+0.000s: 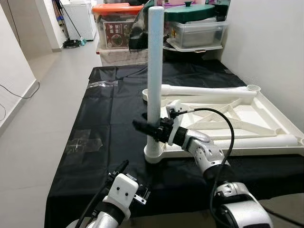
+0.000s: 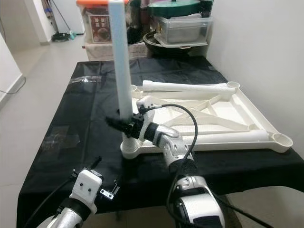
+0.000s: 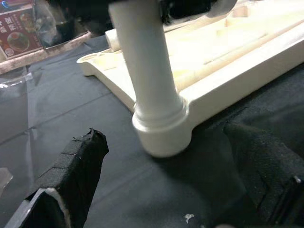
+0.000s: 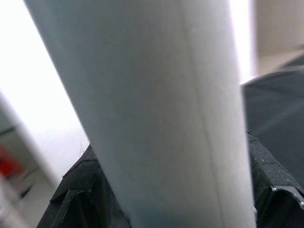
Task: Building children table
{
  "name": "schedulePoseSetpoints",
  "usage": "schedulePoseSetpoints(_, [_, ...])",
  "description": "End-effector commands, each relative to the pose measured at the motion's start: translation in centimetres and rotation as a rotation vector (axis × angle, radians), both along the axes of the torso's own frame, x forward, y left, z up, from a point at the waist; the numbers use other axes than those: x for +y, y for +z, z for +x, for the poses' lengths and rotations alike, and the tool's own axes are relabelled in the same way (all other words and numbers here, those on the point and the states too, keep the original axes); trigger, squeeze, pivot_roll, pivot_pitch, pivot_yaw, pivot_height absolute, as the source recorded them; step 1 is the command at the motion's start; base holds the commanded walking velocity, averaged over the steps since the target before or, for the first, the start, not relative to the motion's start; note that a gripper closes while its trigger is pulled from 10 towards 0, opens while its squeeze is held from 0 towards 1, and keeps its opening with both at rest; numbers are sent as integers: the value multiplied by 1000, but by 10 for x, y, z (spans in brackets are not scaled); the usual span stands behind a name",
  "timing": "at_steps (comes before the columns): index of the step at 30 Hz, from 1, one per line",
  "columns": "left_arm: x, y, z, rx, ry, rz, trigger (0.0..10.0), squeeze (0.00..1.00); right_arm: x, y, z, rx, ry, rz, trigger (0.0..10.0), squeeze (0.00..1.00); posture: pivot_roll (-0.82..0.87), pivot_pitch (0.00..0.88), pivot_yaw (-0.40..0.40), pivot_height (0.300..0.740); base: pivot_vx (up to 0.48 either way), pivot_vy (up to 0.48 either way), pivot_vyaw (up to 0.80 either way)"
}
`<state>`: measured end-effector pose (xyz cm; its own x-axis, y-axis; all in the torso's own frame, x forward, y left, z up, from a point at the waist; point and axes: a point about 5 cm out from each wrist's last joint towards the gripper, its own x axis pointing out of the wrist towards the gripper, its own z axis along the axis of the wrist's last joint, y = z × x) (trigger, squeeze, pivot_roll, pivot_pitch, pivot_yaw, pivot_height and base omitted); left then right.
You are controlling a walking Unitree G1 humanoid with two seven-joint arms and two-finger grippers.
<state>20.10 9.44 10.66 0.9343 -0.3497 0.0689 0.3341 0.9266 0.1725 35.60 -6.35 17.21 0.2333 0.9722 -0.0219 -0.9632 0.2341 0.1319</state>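
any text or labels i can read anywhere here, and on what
No text can be read.
Red label on the storage box under the orange lid: has printing and a picture, too small and blurred to read.
White table leg, table top, black cloth: no text visible.

A black sheet [image 1: 109,118] covers the floor [image 1: 42,118]. On it lies an upturned white tabletop [image 1: 266,118], with clear plastic scraps [image 1: 84,141] off to the left.

The right gripper [image 1: 151,127] is reaching forward with jaws clamped, while the left gripper [image 3: 166,190] is resting low, jaws spread.
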Motion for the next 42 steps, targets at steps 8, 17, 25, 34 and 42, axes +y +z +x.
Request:
schedulePoseSetpoints(8, [0,-2,-2,12,-3,7,10000,0,25,-3,-12,-15,319,-125,10000,0,24,0,-9,740,0,0,0])
schedulePoseSetpoints(17, [-1,-1,-2,15,-3,4,10000,0,30,-9,-8,-64,212,-150,0,0,27,0,-10,740,0,0,0])
schedulePoseSetpoints(25, [-1,-2,-2,17,-2,2,10000,0,20,-13,14,-78,-359,-56,0,0,21,0,-10,740,0,0,0])
schedulePoseSetpoints(34, [0,-3,-2,20,-7,5,10000,0,-24,-25,19,-20,-1192,-30,0,0,10,0,-5,740,0,0,0])
schedulePoseSetpoints(42, [0,-5,-2,23,-7,7,10000,0,-10,-40,3,150,-1401,13,0,0,10,0,-4,740,0,0,0])
